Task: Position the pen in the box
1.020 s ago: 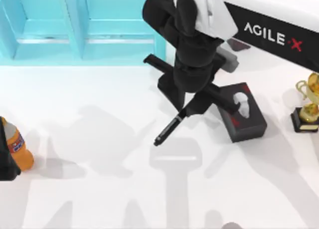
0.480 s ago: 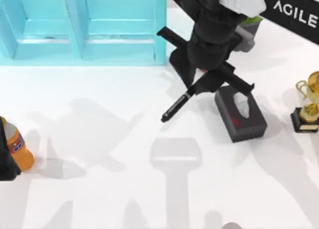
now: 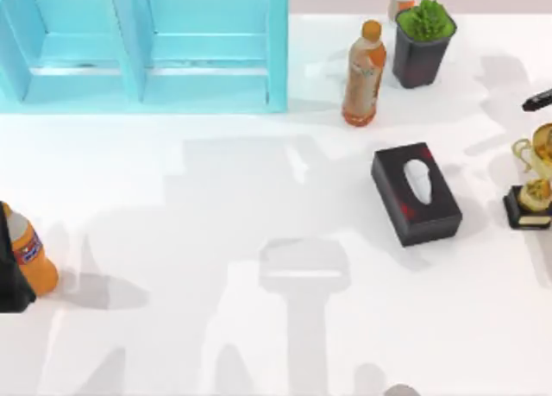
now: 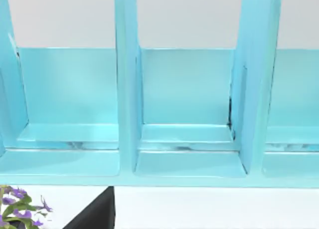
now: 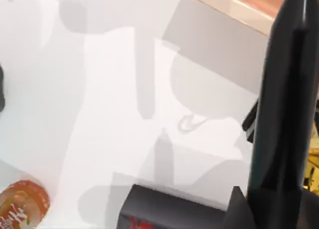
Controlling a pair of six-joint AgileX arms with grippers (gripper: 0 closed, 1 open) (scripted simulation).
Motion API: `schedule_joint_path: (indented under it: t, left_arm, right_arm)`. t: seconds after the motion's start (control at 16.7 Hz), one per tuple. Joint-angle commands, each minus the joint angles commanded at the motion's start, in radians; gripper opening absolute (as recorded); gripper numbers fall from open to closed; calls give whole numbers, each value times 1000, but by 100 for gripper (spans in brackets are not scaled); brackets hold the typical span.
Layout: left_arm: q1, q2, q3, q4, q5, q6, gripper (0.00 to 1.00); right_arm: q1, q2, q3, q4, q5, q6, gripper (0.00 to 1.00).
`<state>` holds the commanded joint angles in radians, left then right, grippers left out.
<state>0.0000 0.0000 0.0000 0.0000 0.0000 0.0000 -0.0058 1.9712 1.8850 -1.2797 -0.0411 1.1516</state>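
One pen (image 5: 281,99) is pinched at its near end by the right gripper (image 5: 266,211). Its barrel runs sideways out from the jaws, with the long axis across the gripper's reach, and it is held in the air beside the tissue box (image 3: 416,193). The right wrist view shows the barrel close up above the table. The top view offers a dark tip (image 3: 539,98) right of the tissue box. The blue box (image 3: 142,47) stands well left of the tissue box. The left arm (image 3: 10,279) is parked far left.
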Motion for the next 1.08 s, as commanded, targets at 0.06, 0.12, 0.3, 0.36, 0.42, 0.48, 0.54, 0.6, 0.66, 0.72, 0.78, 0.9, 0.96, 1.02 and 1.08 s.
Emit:
schedule_joint_path:
  t: [0.06, 0.12, 0.3, 0.36, 0.42, 0.48, 0.54, 0.6, 0.66, 0.72, 0.78, 0.9, 0.96, 1.02, 1.08]
  left_arm:
    - [0, 0, 0, 0, 0, 0, 100]
    - [0, 0, 0, 0, 0, 0, 100]
    - [0, 0, 0, 0, 0, 0, 100]
    - [0, 0, 0, 0, 0, 0, 100]
    - [0, 0, 0, 0, 0, 0, 100]
    - [0, 0, 0, 0, 0, 0, 100]
    - [0, 0, 0, 0, 0, 0, 100]
    - [0, 0, 0, 0, 0, 0, 100]
    - [0, 0, 0, 0, 0, 0, 100]
    - [0, 0, 0, 0, 0, 0, 100]
    - [0, 0, 0, 0, 0, 0, 100]
    - [0, 0, 0, 0, 0, 0, 100]
    - [0, 0, 0, 0, 0, 0, 100]
    - [0, 0, 0, 0, 0, 0, 100]
    - [0, 0, 0, 0, 0, 0, 100]
  right_arm:
    - [-105, -9, -26, 5, -3, -19, 0]
    - [-201, -16, -52, 8, -1, -39, 0]
    - [-433, -34, -121, 22, 36, -108, 0]
    - [-490, -40, -142, 28, 48, -134, 0]
    - [-536, -47, -163, 33, 53, -159, 0]
    - [-573, -52, -184, 36, 53, -179, 0]
    - [-600, -56, -204, 36, 46, -192, 0]
    - [-618, -56, -221, 34, 34, -198, 0]
    - [-625, -54, -232, 31, 23, -199, 0]
    - [-626, -53, -236, 30, 19, -198, 0]
    - [-626, -53, -236, 30, 19, -198, 0]
    - [-626, -53, -236, 30, 19, -198, 0]
    - [-623, -50, -233, 30, 21, -197, 0]
    - [-620, -50, -235, 31, 21, -196, 0]
    - [-611, -50, -246, 38, 21, -190, 0]
